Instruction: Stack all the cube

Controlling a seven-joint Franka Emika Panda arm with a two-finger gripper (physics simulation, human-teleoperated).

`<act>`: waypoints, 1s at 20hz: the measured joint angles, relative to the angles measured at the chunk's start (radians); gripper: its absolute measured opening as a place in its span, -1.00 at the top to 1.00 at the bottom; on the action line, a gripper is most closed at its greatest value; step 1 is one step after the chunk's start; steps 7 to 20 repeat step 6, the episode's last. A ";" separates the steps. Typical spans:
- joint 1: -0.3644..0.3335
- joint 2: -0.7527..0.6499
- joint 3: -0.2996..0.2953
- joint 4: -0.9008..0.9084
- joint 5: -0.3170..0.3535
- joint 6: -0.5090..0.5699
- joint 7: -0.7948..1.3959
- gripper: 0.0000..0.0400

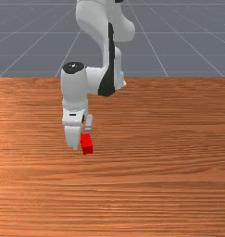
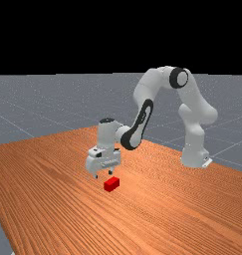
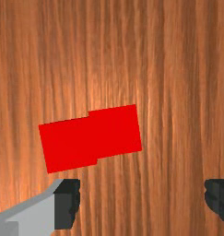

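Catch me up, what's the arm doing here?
The white-and-grey Panda arm has its two-finger gripper hovering open above the orange-brown wooden table, holding nothing. Close by, a red cube and a second red cube lie side by side, slightly offset, on the wood. The job is to stack the cubes, and neither is on top of the other. Picking one up looks like the likely next step.
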 joint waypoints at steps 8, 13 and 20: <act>-0.004 0.093 -0.011 0.086 -0.006 0.046 0.005 -0.97; -0.004 0.093 -0.011 0.086 -0.006 0.046 0.005 -0.97; -0.004 0.093 -0.011 0.086 -0.006 0.046 0.005 -0.97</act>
